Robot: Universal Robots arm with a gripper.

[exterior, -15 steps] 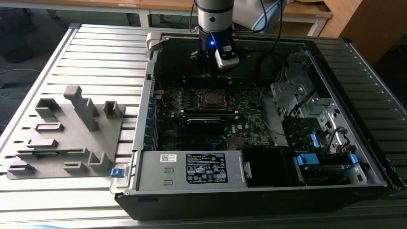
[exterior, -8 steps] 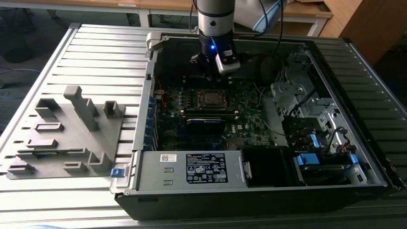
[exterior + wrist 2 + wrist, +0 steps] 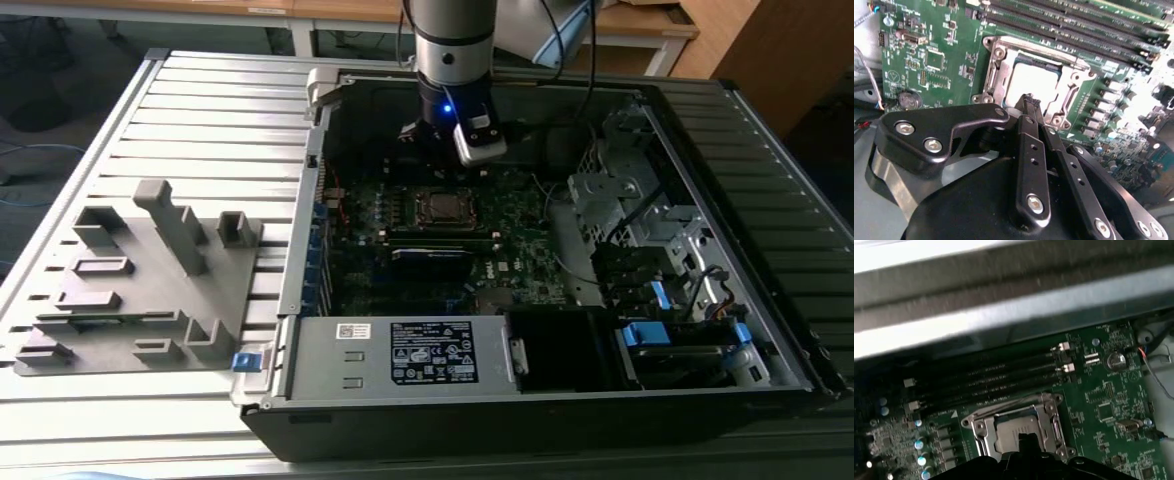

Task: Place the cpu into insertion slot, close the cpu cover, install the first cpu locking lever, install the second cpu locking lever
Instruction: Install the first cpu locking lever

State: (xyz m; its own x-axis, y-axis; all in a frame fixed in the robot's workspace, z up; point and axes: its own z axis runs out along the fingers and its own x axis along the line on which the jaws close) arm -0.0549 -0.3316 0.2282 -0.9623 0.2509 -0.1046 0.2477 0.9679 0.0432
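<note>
The cpu (image 3: 1031, 80) lies flat in the insertion slot (image 3: 439, 206) on the green motherboard, its dull silver top showing. The silver cpu cover (image 3: 996, 65) is folded down around it, framing the chip in both wrist views. A thin lever rod (image 3: 1004, 402) runs along one side of the socket; whether it is latched cannot be told. My gripper (image 3: 1029, 101) hovers just above the edge of the socket. Its black fingers (image 3: 1026, 150) meet at the tip, shut with nothing between them. In the exterior view the gripper (image 3: 441, 140) hangs inside the open computer case, just behind the socket.
Long black memory slots (image 3: 1064, 30) run beside the socket. The case walls (image 3: 320, 150) surround the board, with a labelled power supply box (image 3: 427, 355) at the front and drive cages (image 3: 641, 200) on the exterior view's right. A grey fixture tray (image 3: 147, 280) sits on the exterior view's left.
</note>
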